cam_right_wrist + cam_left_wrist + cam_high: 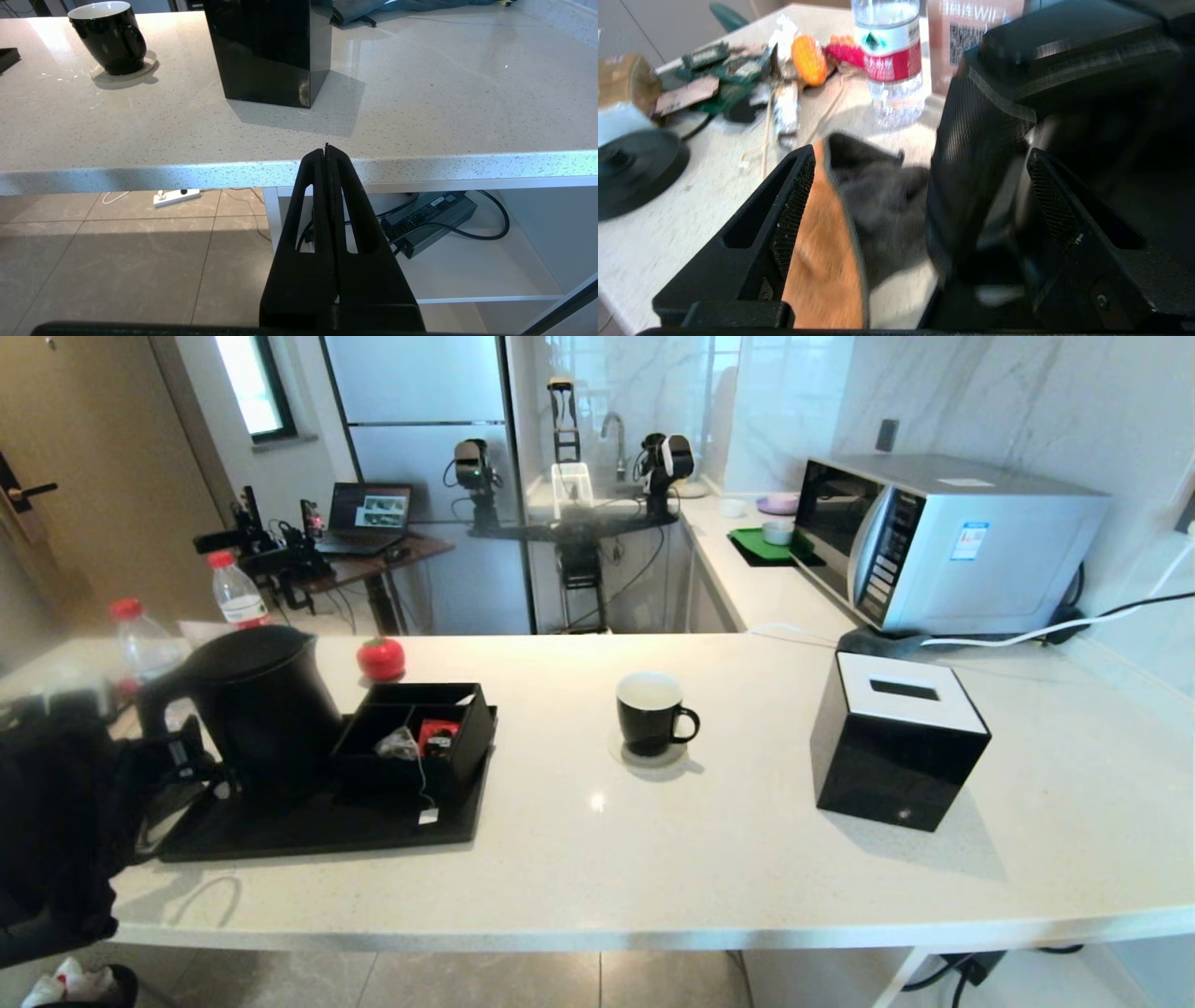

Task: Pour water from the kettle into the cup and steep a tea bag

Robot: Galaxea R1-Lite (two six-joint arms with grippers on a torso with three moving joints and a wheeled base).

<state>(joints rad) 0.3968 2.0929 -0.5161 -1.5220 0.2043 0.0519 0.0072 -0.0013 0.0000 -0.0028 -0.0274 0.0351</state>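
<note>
The matte black kettle [257, 700] stands on a black tray [317, 831] at the left of the counter. My left gripper [924, 186] is open, and the kettle's loop handle [971, 186] stands between its fingers without being clamped. From the head view this gripper [177, 751] sits at the kettle's left side. The tea bag [400, 744] lies in a black organiser box [467, 709] on the tray, its string hanging to a white tag [428, 817]. The black cup [651, 712] [112, 37] stands on a coaster mid-counter. My right gripper [327, 148] is shut and empty, just in front of the counter's front edge.
A black tissue box [896, 747] stands right of the cup, with a microwave [943, 541] behind it. Two red-capped bottles [140, 644] and a red ornament [381, 658] stand behind the tray. A red packet [437, 735] lies in the organiser. An orange-and-grey cloth [822, 261] lies under my left gripper.
</note>
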